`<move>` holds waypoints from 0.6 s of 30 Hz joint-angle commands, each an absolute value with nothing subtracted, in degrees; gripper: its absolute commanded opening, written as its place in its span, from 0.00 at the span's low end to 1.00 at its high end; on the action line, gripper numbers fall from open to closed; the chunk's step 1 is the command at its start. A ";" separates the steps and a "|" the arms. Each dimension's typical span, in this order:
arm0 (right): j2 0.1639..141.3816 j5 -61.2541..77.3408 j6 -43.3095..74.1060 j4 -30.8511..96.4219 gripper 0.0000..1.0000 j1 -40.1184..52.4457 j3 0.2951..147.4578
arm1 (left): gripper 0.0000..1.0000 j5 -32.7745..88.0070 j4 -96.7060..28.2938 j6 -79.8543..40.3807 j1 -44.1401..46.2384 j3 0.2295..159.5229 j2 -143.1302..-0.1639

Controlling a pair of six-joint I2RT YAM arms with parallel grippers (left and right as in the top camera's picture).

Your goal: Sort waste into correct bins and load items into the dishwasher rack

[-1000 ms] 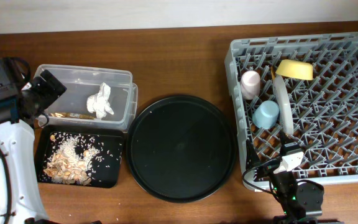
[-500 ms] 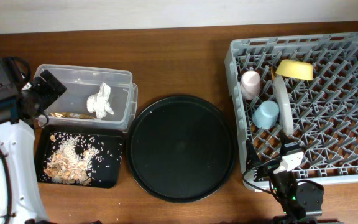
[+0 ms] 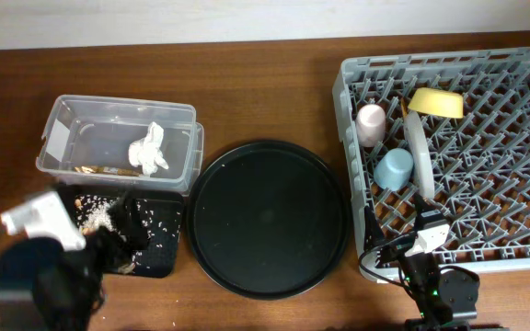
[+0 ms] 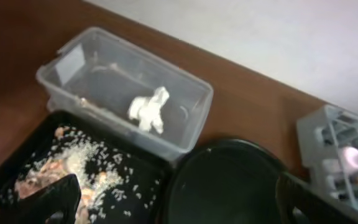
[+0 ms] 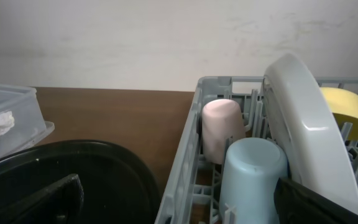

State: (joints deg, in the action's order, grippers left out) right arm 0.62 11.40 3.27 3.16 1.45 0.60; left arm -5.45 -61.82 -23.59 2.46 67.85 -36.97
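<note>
Left hand [image 4: 178,190] released and empty: black tray [image 4: 143,180] of food scraps [image 4: 73,163] just below-left, clear tub [image 4: 166,140] ahead, lying crosswise.

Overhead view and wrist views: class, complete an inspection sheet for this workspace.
Surface: brown wooden table.
Job's things: tissue and wrapper in clear tub; food scraps in shallow black tray; pink cup, blue cup, plate, yellow bowl in dishwasher rack.
Clutter: large round black tray.
Grippers: left gripper open above the scraps; right gripper open at the rack's near edge.
Cables: one cable at the rack's front corner.
Surroundings: pale wall.
</note>
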 commanded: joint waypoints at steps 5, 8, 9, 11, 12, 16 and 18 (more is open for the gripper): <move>0.21 10.68 3.92 3.49 0.99 1.06 0.32 | 0.99 -8.16 -41.39 -26.72 2.09 35.53 -15.64; 0.21 10.68 3.90 3.49 0.99 1.06 0.32 | 0.99 -4.97 -19.18 -27.42 2.07 21.12 -8.95; 0.21 10.68 3.92 3.49 0.99 1.06 0.32 | 0.99 -3.86 -12.60 -27.42 1.98 17.21 -7.16; 0.21 10.68 3.92 3.49 0.99 1.06 0.32 | 0.99 -3.40 -4.64 -27.40 1.21 11.49 -4.16; 0.21 10.68 3.92 3.49 0.99 1.06 0.32 | 0.99 -3.38 -3.16 -27.40 0.84 9.69 -3.09; 0.21 10.68 3.92 3.49 0.99 1.06 0.32 | 0.99 -3.22 -1.96 -26.33 -0.97 3.90 -0.25; 0.21 10.68 3.92 3.49 0.99 1.06 0.32 | 0.99 -3.20 -1.96 -23.64 -0.97 2.33 -0.25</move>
